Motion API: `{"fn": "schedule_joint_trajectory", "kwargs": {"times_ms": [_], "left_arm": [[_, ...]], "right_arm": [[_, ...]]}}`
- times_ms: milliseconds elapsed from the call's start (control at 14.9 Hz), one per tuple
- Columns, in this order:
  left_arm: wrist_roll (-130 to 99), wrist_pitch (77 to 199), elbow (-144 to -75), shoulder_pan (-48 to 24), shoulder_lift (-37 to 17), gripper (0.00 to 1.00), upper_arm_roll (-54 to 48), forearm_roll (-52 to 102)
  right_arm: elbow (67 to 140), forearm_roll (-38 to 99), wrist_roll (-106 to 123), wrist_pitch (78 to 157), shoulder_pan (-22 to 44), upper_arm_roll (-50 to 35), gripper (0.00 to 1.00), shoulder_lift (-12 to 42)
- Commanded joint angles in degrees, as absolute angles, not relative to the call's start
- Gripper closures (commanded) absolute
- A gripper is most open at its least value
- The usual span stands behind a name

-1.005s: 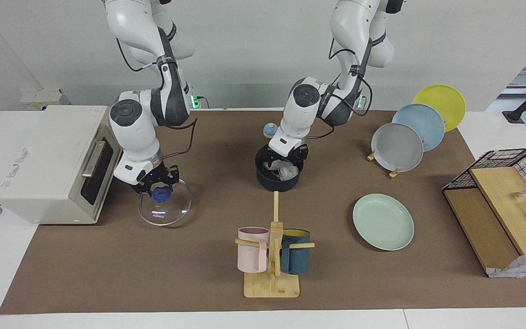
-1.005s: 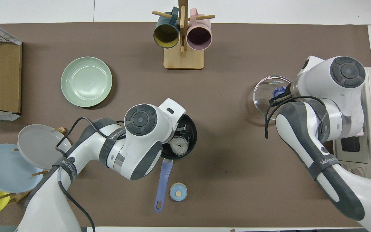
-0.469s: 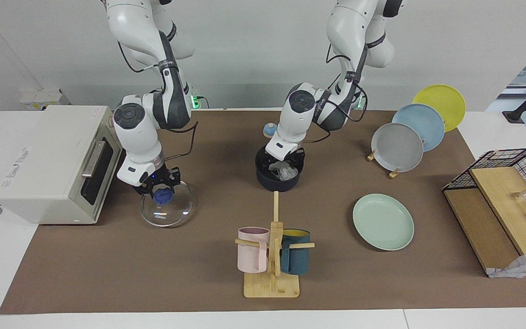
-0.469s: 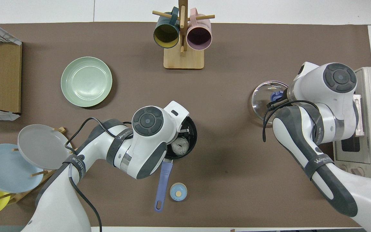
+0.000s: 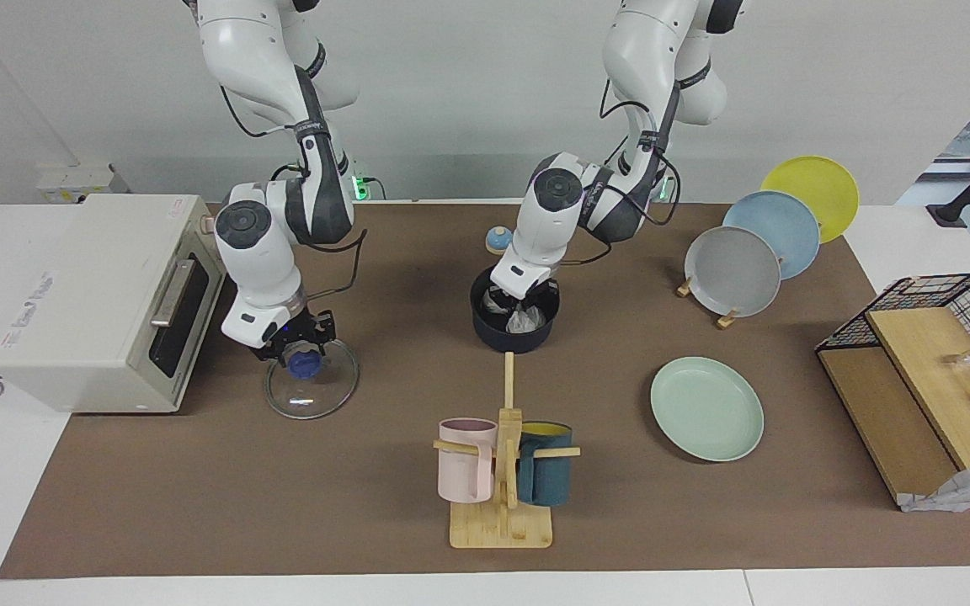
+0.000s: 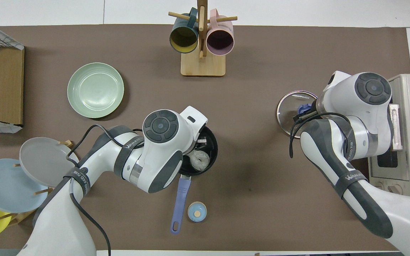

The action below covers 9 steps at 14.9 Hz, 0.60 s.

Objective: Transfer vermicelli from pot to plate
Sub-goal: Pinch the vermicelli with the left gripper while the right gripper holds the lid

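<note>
We find the left gripper (image 5: 521, 305) inside the pot (image 5: 514, 335), the vermicelli (image 5: 524, 319) directly beneath; whether its fingers grip them, we cannot tell.

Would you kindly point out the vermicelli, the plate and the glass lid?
vermicelli (image 6: 198, 159), overhead view, middle of the clump in the pot.
plate (image 5: 706, 408), facing view, bare centre.
glass lid (image 5: 311, 391), facing view, clear glass below the blue knob.
</note>
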<state>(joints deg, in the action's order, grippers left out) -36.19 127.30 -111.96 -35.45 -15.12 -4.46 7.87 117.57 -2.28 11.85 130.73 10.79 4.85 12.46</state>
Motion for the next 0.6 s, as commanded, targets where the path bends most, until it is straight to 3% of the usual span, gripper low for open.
{"fn": "schedule_joint_trajectory", "kwargs": {"times_ms": [0,268,536], "left_arm": [[-35.33,122.09,-110.3,-34.98,-12.22,1.0,-4.31,8.35],[-35.33,116.74,-108.21,-34.45,-9.85,1.0,-4.22,8.79],[-34.37,104.18,-99.34,-30.86,-9.14,1.0,-4.31,8.88]], "right_arm": [[117.6,-2.9,12.48,130.79,9.76,3.96,0.0,11.34],[109.8,-2.11,12.39,119.13,9.49,3.96,0.0,10.11],[100.66,-0.36,10.38,106.56,7.92,4.04,0.0,8.61]]}}
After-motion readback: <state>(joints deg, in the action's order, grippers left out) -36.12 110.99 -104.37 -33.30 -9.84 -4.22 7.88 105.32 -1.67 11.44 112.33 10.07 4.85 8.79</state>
